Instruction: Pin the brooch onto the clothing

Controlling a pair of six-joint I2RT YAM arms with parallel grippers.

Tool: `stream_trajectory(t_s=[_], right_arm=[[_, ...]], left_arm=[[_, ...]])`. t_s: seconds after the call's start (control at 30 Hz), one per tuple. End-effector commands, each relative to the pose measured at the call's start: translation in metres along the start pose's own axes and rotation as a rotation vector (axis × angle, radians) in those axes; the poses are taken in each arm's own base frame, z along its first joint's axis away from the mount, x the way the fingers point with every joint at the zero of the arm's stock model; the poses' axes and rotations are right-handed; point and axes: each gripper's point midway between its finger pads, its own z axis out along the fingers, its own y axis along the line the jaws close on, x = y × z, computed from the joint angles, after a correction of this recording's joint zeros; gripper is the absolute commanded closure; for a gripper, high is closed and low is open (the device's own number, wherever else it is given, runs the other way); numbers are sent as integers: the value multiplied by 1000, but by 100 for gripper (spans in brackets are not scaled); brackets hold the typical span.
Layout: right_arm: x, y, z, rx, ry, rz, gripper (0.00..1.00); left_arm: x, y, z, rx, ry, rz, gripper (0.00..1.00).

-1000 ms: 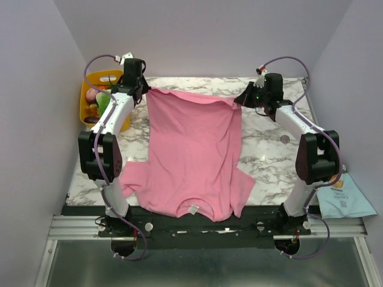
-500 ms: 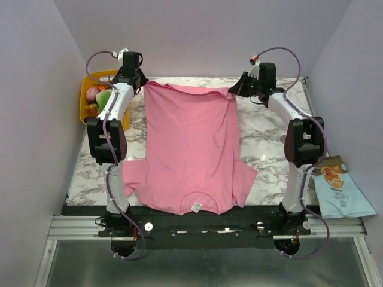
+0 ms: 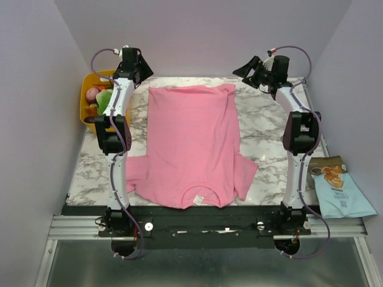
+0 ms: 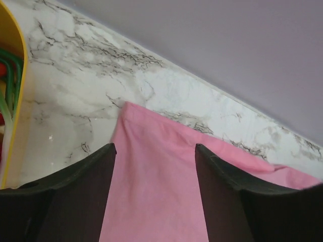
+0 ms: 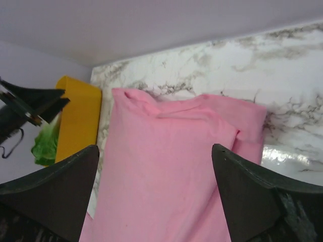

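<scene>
We see the pink T-shirt (image 3: 191,137) spread flat on the marble desk (image 3: 269,119), its hem along the far edge and its neckline with the white label (image 3: 199,199) toward the arm bases. The left gripper (image 4: 154,151) hovers above the far left hem corner with its fingers spread and nothing between them. The right gripper (image 5: 154,148) hangs above the far right corner, likewise spread wide and empty.
</scene>
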Motion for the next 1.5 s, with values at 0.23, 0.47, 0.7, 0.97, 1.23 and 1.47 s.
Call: stream_trajectory(t_s=[0.23,0.47,0.7,0.97,1.23,1.47], right_arm=[[-21,24,-35,30,-60,-63,0],[68,14,-91,220,90,-91,0],[171,36,-143,249,263,-77,0],[237,49,-210,224,307,-92,0],[296,28,-245,272,399,-37,51],[334,-11,-256,469,542,-29,94]], left_arm=[[6,-20,-59,164,12,7,15],[42,-30,-128,190,35,81,15],[87,-2,-197,155,88,91,17],[162,65,-229,31,198,76,25],[224,121,-236,-96,301,65,42],[254,141,-229,-142,373,58,80]])
